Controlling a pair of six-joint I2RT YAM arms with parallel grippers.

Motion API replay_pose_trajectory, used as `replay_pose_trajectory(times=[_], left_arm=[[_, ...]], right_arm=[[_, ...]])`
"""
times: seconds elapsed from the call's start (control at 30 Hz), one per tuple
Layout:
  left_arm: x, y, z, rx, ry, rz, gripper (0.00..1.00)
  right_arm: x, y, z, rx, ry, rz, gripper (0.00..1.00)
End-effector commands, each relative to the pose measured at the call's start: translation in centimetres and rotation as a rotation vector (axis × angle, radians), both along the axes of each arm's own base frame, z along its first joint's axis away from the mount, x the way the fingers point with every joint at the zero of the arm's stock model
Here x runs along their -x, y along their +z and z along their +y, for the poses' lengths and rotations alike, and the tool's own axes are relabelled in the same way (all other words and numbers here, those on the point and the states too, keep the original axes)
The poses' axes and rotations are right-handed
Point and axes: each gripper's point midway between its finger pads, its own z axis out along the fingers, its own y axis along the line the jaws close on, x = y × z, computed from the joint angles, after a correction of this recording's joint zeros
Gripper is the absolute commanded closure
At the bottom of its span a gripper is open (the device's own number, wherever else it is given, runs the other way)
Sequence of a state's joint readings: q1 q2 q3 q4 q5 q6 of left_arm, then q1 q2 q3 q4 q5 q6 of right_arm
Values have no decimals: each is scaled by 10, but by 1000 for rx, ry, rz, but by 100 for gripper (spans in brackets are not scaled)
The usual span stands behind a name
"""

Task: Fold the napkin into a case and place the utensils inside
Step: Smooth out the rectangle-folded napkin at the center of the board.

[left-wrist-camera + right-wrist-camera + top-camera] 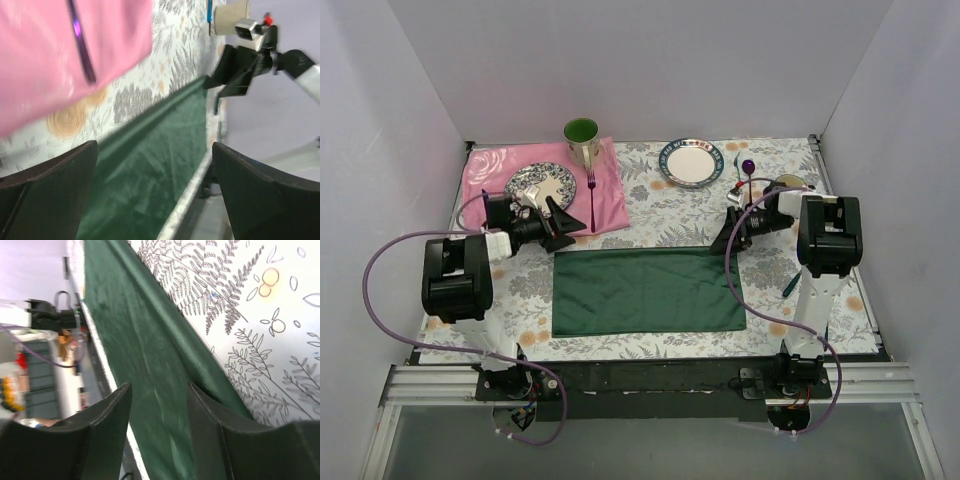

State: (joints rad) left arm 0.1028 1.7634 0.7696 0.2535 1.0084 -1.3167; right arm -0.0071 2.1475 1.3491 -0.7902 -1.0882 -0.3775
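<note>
Two corners must lift together: your dark green cloth napkin [645, 290] lies flat at mid-table. The left gripper [563, 225] gapes wide by its far left corner; the right gripper [723, 232] stands half-narrowed, clamping nothing visible. Uneven pinches would likely skew your fold.

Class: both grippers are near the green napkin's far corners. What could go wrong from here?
The right gripper has narrower jaws than the left gripper; uneven grasps could skew the napkin fold. The left gripper hangs close to the pink cloth and might snag its edge too. The green-handled utensil beside the right arm could get knocked.
</note>
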Motion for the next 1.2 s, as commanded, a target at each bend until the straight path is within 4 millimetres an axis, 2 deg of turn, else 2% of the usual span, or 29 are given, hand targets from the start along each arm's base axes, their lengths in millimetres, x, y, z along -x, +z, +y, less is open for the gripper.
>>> replay_pose_trajectory(times=[0.0, 0.03, 0.07, 0.1, 0.13, 0.17, 0.2, 0.23, 0.27, 0.37, 0.4, 0.5, 0.6, 0.63, 0.8, 0.87, 0.93, 0.97, 1.03, 1.13, 1.17], left_arm=[[-4, 51, 5, -298, -157, -276, 2], [-2, 53, 6, -371, -179, -306, 2], [12, 45, 8, -444, -251, -322, 2], [16, 42, 11, -505, -267, -326, 2], [25, 34, 5, -578, -310, -326, 2], [42, 32, 5, -618, -351, -320, 2], [56, 20, 6, -658, -404, -323, 2], [69, 14, 1, -679, -443, -324, 2], [76, 13, 4, -729, -443, -328, 5], [95, 3, 6, -761, -450, -297, 19], [98, 2, 6, -761, -453, -289, 29], [111, -6, 6, -802, -549, -299, 48], [120, -21, 3, -867, -627, -310, 56], [124, -30, 1, -878, -664, -290, 61], [118, -54, 0, -933, -691, -229, 67], [107, -63, 3, -973, -674, -221, 70], [92, -67, 7, -1025, -644, -214, 72], [86, -75, 10, -1047, -644, -193, 76], [67, -69, 9, -1060, -617, -206, 78], [65, -42, -7, -966, -615, -267, 75], [71, -33, -13, -924, -620, -279, 72]], right_arm=[[-23, 43, -5, 161, 37, -253, 47], [-22, 42, -1, 196, 61, -277, 49], [-24, 35, -5, 271, 77, -303, 54], [-26, 35, -5, 304, 88, -326, 55], [-26, 33, 1, 330, 113, -352, 57], [-30, 29, -2, 395, 121, -374, 60], [-32, 27, 0, 427, 136, -400, 62], [-31, 25, 8, 452, 167, -420, 63], [-33, 25, 10, 473, 178, -440, 63], [-30, 18, 18, 537, 225, -466, 64], [-25, 15, 19, 542, 237, -460, 65], [-10, 7, 27, 553, 281, -455, 69], [2, -8, 27, 579, 305, -443, 70], [5, -12, 26, 584, 311, -438, 70], [19, -35, 10, 646, 337, -424, 71], [30, -44, 4, 665, 350, -405, 71], [36, -43, 2, 664, 351, -402, 72], [41, -46, 0, 671, 355, -392, 72], [42, -43, -2, 676, 351, -395, 73], [37, -28, 2, 664, 330, -414, 73], [39, -22, 5, 645, 326, -406, 73]])
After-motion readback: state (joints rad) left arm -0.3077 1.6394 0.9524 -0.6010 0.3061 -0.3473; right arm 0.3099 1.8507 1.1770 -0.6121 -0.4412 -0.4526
